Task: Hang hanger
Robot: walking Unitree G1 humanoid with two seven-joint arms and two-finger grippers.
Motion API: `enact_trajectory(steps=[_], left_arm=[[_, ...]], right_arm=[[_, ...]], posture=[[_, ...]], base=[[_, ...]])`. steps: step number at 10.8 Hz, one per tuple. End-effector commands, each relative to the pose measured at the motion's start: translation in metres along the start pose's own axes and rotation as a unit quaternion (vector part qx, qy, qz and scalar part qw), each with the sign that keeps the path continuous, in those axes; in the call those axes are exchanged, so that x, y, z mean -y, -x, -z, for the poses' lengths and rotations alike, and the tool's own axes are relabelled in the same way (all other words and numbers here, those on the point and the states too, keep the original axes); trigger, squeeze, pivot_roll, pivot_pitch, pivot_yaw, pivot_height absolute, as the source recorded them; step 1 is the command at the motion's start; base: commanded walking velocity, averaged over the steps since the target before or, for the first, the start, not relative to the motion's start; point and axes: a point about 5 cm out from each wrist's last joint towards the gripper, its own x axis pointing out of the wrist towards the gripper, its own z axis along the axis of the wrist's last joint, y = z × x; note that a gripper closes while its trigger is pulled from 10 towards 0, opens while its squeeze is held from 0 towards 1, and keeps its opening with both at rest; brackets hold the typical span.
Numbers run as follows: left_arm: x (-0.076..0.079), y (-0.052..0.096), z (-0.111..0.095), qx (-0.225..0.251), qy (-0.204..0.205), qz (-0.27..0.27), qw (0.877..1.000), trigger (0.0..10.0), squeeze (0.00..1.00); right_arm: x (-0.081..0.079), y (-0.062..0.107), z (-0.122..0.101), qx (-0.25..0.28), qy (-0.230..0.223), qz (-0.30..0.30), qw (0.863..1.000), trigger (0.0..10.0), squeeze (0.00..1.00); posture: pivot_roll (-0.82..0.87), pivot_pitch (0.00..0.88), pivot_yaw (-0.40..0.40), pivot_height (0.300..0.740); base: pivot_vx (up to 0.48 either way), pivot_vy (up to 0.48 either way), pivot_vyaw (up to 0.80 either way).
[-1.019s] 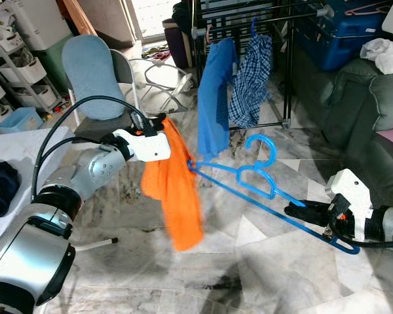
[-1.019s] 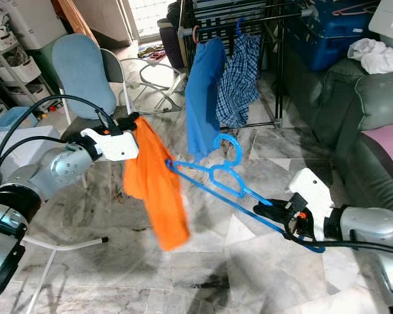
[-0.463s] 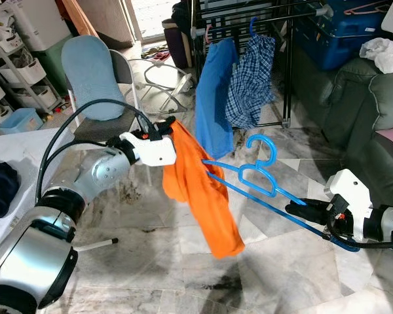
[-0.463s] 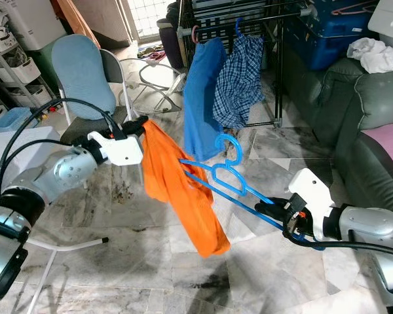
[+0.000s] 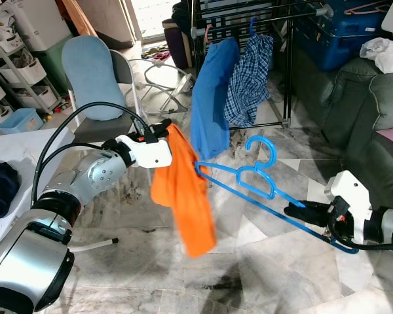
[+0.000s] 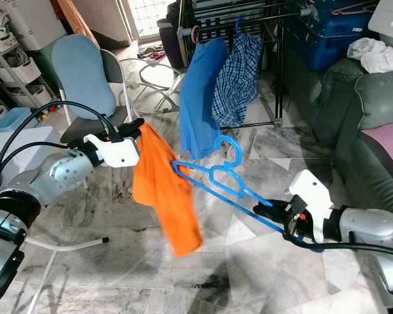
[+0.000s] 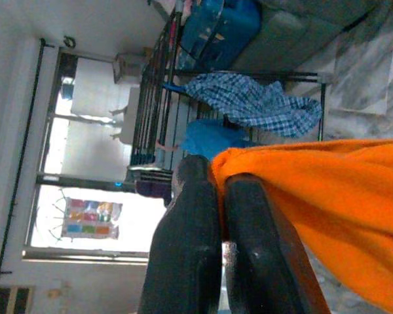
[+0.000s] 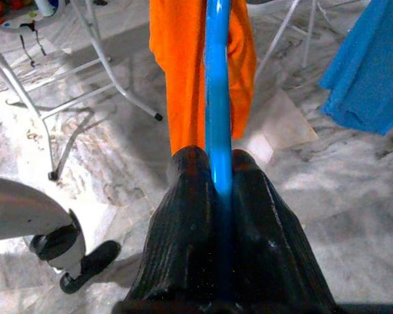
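My left gripper (image 5: 162, 125) is shut on the top of an orange garment (image 5: 183, 190), which hangs loose above the marble floor. My right gripper (image 5: 293, 210) is shut on the upper sloping arm of a blue plastic hanger (image 5: 255, 180). The hanger slants up and left from that grip, and its far tip touches the orange cloth (image 6: 158, 183) at mid-height. In the right wrist view the blue hanger bar (image 8: 217, 85) runs out between the black fingers (image 8: 183, 216) toward the orange garment (image 8: 177, 72). In the left wrist view orange fabric (image 7: 327, 203) is pinched between the two fingers (image 7: 190, 248).
A black drying rack (image 5: 249, 26) at the back holds a blue garment (image 5: 209, 98) and a checked shirt (image 5: 249, 78). A chair with a blue-grey back (image 5: 92, 75) stands behind my left arm. A dark green sofa (image 5: 367, 98) lies on the right.
The orange garment has swung back to the left and hangs more steeply; my left gripper has drawn slightly left. The hanger's tip still meets the cloth. My right gripper has hardly moved.
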Motion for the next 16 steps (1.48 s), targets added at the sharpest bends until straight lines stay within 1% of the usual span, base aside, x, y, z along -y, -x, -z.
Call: enact_trajectory(steps=[1,2,3,4,5,6,7,8,11,12,14,15,16], left_arm=[[-0.009,0.005,0.008,-0.021,-0.004,-0.011,1.000,10.0,0.00],[-0.009,0.007,0.012,-0.031,-0.006,-0.007,0.999,10.0,0.00],[-0.009,0.008,0.014,-0.040,-0.009,-0.006,0.999,10.0,0.00],[-0.008,0.008,0.015,-0.042,-0.008,-0.005,0.999,10.0,0.00],[-0.008,0.008,0.014,-0.041,-0.007,-0.003,0.999,10.0,0.00],[-0.007,0.008,0.014,-0.042,-0.006,-0.002,0.999,10.0,0.00],[-0.006,0.009,0.016,-0.048,-0.006,0.000,0.999,10.0,0.00],[-0.006,0.010,0.017,-0.048,-0.005,-0.001,0.999,10.0,0.00],[-0.006,0.007,0.007,-0.015,0.006,-0.005,1.000,10.0,0.00],[-0.004,0.008,0.003,0.000,0.010,-0.004,1.000,10.0,0.00],[-0.003,0.010,0.002,0.007,0.012,-0.005,1.000,10.0,0.00],[-0.001,0.007,-0.006,0.031,0.015,-0.007,0.999,10.0,0.00],[0.004,0.004,-0.013,0.048,0.017,-0.002,0.999,10.0,0.00]], right_arm=[[-0.006,0.000,-0.006,0.009,0.013,-0.030,0.999,10.0,0.00],[-0.009,0.001,-0.007,0.014,0.007,-0.044,0.999,10.0,0.00],[-0.005,0.002,-0.001,-0.010,0.022,-0.027,0.999,10.0,0.00],[0.002,0.002,0.000,-0.012,0.032,-0.002,0.999,10.0,0.00],[0.004,0.000,0.000,-0.012,0.037,0.011,0.999,10.0,0.00],[0.004,-0.002,0.004,-0.026,0.050,0.011,0.998,10.0,0.00],[0.004,-0.001,0.005,-0.027,0.052,0.007,0.998,10.0,0.00],[0.007,0.000,0.004,-0.021,0.054,0.020,0.998,10.0,0.00],[0.013,-0.009,0.007,-0.019,0.067,0.046,0.997,10.0,0.00],[0.016,-0.017,0.007,-0.012,0.072,0.058,0.996,10.0,0.00],[0.019,-0.020,0.007,-0.007,0.068,0.068,0.995,10.0,0.00],[0.017,-0.029,0.009,0.005,0.054,0.065,0.996,10.0,0.00],[0.013,-0.037,0.010,0.010,0.047,0.052,0.997,10.0,0.00]], posture=[[-0.15,0.024,0.179,0.740],[-0.15,0.024,0.179,0.740],[-0.15,0.022,0.180,0.740],[-0.15,0.022,0.180,0.740],[-0.15,0.022,0.180,0.740],[-0.15,0.019,0.180,0.740],[-0.15,0.020,0.180,0.740],[-0.15,0.020,0.180,0.740],[-0.15,0.022,0.181,0.740],[-0.15,0.022,0.181,0.740],[-0.14,0.022,0.180,0.740],[-0.13,0.022,0.178,0.740],[-0.13,0.021,0.177,0.740]], base=[[0.000,0.000,0.00],[0.000,0.000,0.00],[0.000,0.000,0.00],[0.000,0.000,0.00],[0.000,0.000,0.00],[0.000,0.000,0.00],[0.000,0.000,0.00],[0.000,0.000,0.00],[0.000,0.000,0.00],[0.000,0.000,0.00],[0.000,0.000,0.00],[0.000,0.000,0.00],[0.000,0.000,0.00]])
